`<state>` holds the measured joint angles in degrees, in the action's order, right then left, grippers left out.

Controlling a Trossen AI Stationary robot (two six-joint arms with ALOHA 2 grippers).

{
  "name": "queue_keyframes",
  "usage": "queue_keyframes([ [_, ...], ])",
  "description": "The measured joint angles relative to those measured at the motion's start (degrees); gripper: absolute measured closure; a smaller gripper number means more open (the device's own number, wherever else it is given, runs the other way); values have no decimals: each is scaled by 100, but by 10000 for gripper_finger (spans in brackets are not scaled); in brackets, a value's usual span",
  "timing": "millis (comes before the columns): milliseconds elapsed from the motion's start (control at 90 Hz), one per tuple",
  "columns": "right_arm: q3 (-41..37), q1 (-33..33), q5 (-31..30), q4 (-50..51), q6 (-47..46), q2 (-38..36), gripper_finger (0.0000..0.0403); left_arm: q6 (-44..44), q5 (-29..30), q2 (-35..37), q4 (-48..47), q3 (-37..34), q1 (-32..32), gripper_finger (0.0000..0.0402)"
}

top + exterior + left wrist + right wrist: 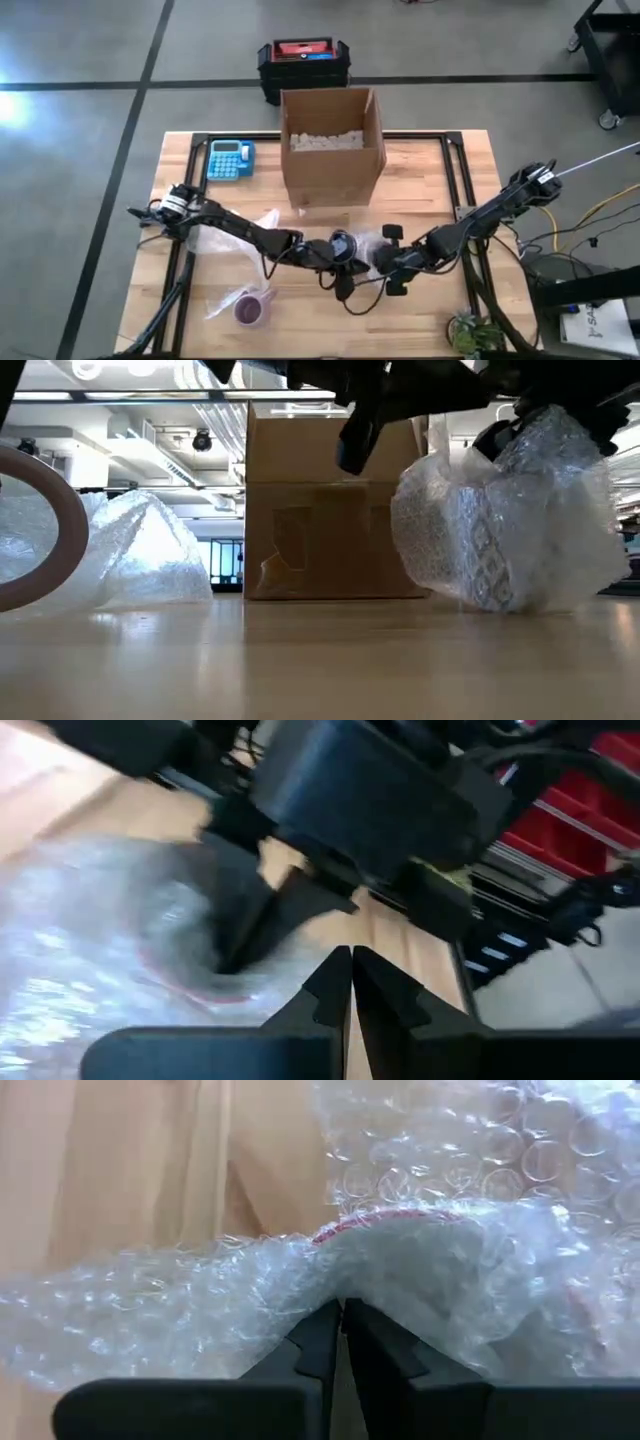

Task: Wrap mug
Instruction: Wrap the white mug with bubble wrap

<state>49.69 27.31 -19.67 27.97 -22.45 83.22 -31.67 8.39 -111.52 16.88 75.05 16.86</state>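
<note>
Patterned mug in clear bubble wrap (510,535) at table centre, near open brown cardboard box (331,143). Right gripper (343,1312) pinched on wrap edge. Left gripper (351,960) closed, empty. No legible writing.

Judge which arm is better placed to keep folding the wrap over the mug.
Probably the right. The right gripper is shut on the bubble wrap at the mug's rim. The left gripper is shut beside it, apparently holding nothing.
</note>
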Motion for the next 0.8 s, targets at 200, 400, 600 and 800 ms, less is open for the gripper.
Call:
queue_keyframes([
  [200,2,-330,-91,158,-213,-35,385,-60,-2,-74,8,2,-17,400],
  [400,0,-854,370,542,-457,-21,385,-76,7,-83,8,2,-25,400],
  [600,-22,-1097,1146,268,-340,71,385,-76,6,-83,-35,4,-24,401],
  [800,-28,-1095,1488,-405,-265,212,385,-56,12,-84,-35,7,-49,401],
])
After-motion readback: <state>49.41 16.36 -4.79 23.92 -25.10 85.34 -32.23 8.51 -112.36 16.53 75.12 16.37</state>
